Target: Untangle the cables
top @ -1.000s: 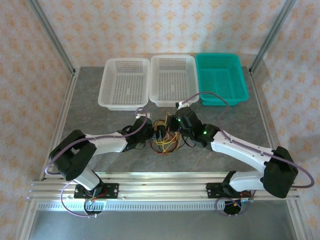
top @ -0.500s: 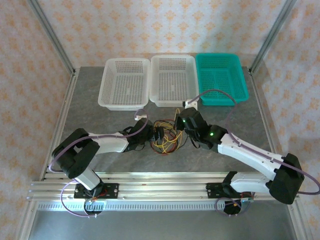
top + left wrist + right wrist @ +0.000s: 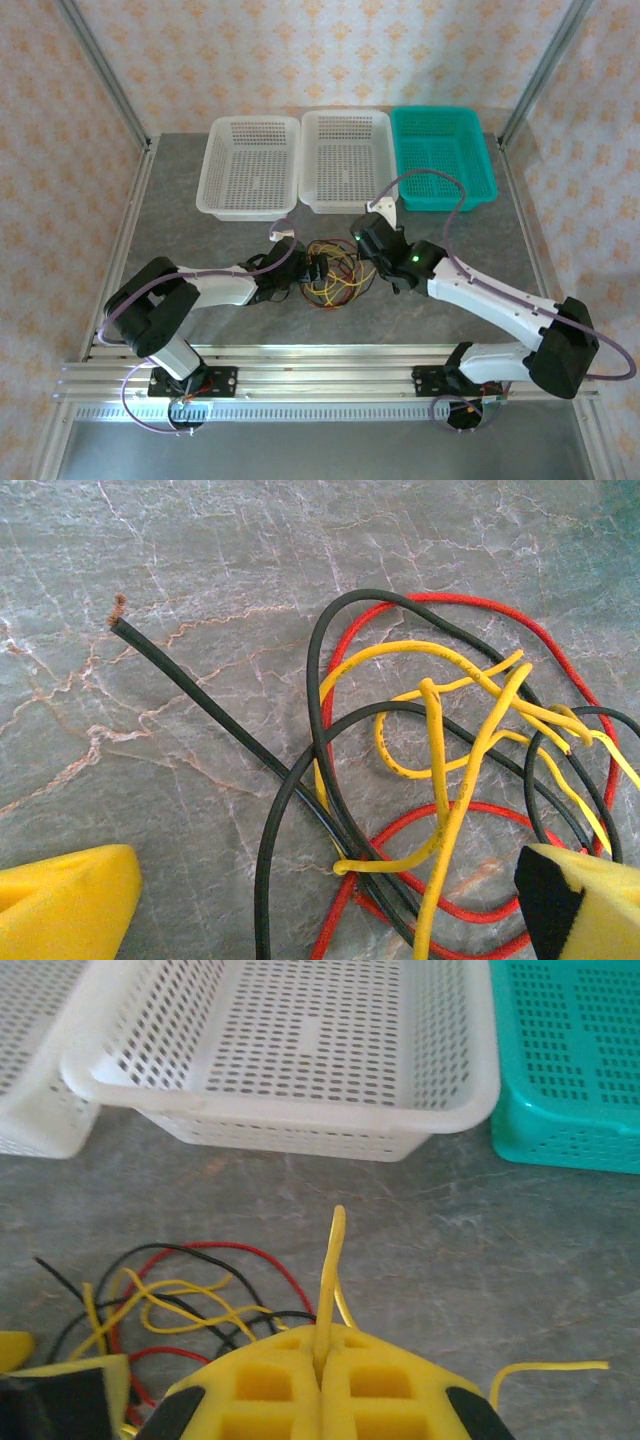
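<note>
Left tool (image 3: 312, 268), fingers apart, sits at 9 o'clock of the tangled red, yellow and black cables (image 3: 335, 272) mid-tabletop (image 3: 180, 205). The right tool (image 3: 362, 247), at 2 o'clock, is clamped on a yellow cable (image 3: 328, 1260). At 12 o'clock, two white baskets (image 3: 252, 168) and a teal basket (image 3: 443, 158).

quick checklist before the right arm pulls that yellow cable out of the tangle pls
1. Grip: right gripper shut on the yellow cable: ok.
2. Anchor: left gripper holding the tangle: not ok, jaws open, nothing clamped.
3. Yellow cable clear of the black cable and red cable: not ok, interwoven.
4. Bare table between tangle and white basket: ok.
5. Route of the gripped strand inside the tangle: cannot tell.
</note>
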`<state>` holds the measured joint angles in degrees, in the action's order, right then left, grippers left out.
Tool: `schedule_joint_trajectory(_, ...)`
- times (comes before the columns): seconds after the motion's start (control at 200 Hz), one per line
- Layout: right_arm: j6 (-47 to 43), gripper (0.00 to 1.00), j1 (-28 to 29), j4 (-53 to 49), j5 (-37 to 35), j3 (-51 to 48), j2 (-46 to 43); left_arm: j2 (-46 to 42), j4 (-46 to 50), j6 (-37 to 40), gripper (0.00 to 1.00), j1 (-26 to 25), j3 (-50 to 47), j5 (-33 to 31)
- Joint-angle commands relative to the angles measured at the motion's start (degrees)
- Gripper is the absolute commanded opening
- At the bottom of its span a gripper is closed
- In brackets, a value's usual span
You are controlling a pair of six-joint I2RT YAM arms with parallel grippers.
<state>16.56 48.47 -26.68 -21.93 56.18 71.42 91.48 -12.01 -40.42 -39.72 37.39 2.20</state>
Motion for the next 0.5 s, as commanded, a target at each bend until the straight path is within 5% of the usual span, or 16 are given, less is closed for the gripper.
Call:
schedule_joint_trajectory(0.0, -2.2, 0.0, 0.2, -4.7, -6.1, 3.3, -0.4, 0.2, 3.4, 0.4, 0.99, 0.1, -1.7, -2.5)
schedule_joint_trajectory(0.491, -1.7, 0.0, -0.3, -4.3, -6.3, 1.5, -7.6, -2.8, 3.0, 1.5, 1.0, 0.0, -1.0, -1.6)
